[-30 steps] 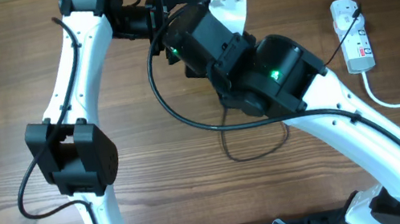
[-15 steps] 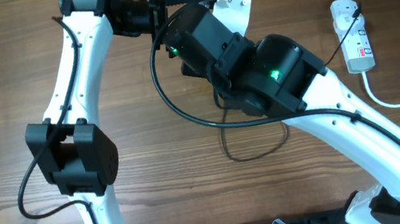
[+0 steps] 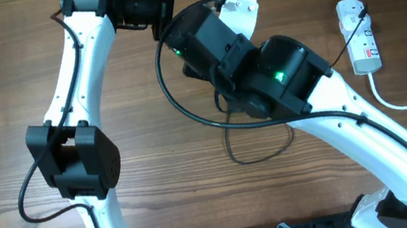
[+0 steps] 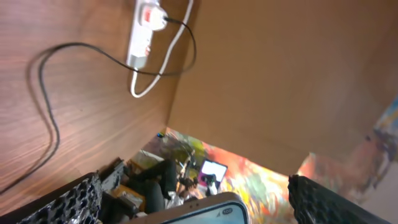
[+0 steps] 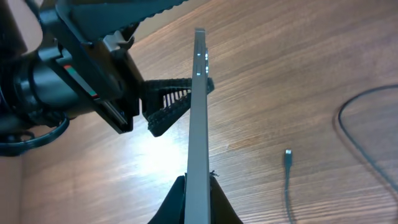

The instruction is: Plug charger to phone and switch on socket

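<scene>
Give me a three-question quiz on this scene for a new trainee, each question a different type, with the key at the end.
1. True or false: the tip of the charger lies on the table, apart from the phone.
2. Which arm clamps the phone? A) left B) right C) neither
3. Fill in: the charger's black plug sits in the white ____.

Key:
1. True.
2. B. The right hand is shut on it, while the left hand is open with a finger on either side.
3. socket
</scene>
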You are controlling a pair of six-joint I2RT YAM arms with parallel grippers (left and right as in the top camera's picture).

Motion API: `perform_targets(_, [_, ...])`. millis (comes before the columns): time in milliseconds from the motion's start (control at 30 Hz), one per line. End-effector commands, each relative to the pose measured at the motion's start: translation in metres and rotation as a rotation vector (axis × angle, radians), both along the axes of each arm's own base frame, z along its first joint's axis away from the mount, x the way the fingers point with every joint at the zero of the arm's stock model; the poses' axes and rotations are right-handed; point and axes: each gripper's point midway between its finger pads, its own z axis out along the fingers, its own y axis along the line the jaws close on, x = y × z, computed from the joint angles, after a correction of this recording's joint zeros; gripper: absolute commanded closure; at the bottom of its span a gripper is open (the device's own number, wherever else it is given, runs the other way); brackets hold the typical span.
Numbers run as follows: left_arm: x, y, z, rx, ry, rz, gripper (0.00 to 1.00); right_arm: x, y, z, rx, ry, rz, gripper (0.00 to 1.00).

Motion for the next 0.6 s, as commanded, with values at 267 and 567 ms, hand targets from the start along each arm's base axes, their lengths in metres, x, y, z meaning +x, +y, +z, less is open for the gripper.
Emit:
perform_targets(267, [-0.02,-0.002,0.03,-0.089,0.092,-0.036,0.1,0.007,-0.049,0.047,0.338,-0.16,-0.515,0.96])
perform_targets(567, [-0.041,-0.003,0.063,-0.272,0.135,-0.161,0.26,0.005,-0.039,0.045,0.513,-0.105,-0.603,0.96])
